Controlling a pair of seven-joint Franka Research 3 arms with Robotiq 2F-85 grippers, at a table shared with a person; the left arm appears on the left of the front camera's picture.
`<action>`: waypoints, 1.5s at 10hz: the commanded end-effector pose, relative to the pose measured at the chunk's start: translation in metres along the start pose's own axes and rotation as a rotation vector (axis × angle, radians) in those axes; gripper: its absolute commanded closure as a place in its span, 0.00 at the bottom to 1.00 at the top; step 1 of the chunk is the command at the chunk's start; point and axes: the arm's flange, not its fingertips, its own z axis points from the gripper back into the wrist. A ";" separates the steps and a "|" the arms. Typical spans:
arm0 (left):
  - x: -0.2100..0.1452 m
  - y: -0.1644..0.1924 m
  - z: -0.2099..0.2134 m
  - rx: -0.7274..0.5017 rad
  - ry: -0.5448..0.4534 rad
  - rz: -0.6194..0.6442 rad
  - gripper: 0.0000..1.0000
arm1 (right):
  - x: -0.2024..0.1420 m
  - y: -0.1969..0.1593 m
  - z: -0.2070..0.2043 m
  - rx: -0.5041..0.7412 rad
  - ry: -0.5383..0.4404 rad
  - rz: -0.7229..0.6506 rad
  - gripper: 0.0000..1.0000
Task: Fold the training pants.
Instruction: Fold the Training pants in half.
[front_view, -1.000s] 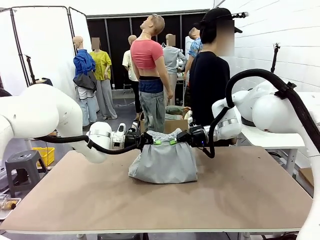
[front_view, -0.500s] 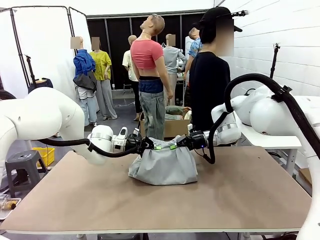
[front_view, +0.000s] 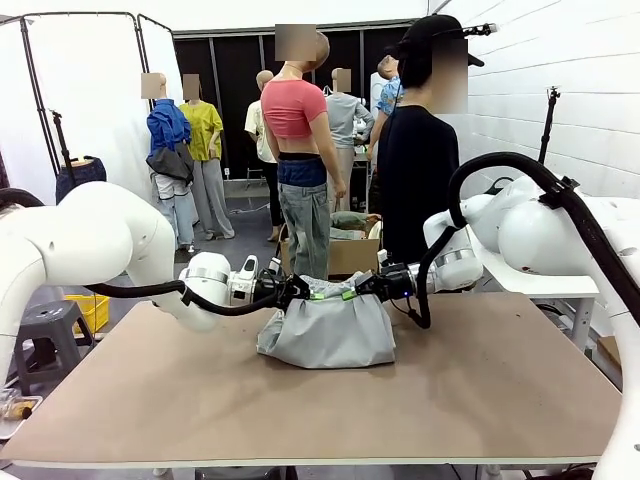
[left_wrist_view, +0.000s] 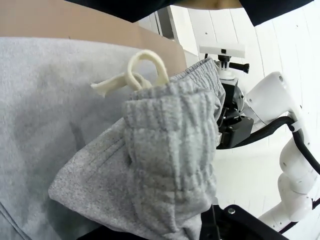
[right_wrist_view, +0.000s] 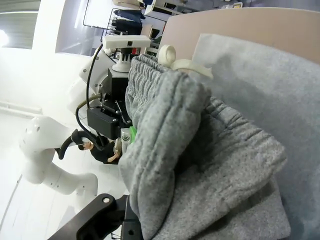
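The light grey training pants (front_view: 328, 330) lie bunched in a heap at the middle of the far half of the table. My left gripper (front_view: 308, 293) and right gripper (front_view: 350, 293) face each other just above the heap, each shut on the gathered waistband, a hand's width apart. In the left wrist view the ribbed waistband (left_wrist_view: 170, 150) fills the foreground and covers my fingers, with a cream drawstring (left_wrist_view: 132, 75) looped on top. The waistband (right_wrist_view: 165, 130) and the drawstring (right_wrist_view: 175, 59) show again in the right wrist view.
The brown table (front_view: 480, 400) stretches bare to the front and both sides of the heap. A person in black (front_view: 420, 160) stands at the far edge, right of centre. A cardboard box (front_view: 350, 255) sits behind the table.
Both grippers have sunk slightly, lowering the held waistband closer to the heap. The left arm has come down a little.
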 end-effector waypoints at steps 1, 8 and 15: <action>0.008 0.011 0.006 0.036 0.020 -0.002 1.00 | 0.026 -0.014 0.020 -0.029 -0.083 -0.024 1.00; 0.012 0.037 0.007 0.030 -0.022 -0.024 0.95 | 0.026 -0.040 0.029 -0.073 -0.142 -0.027 1.00; 0.012 0.037 0.022 0.110 -0.049 0.039 0.00 | 0.023 -0.035 0.042 -0.147 -0.161 -0.127 0.00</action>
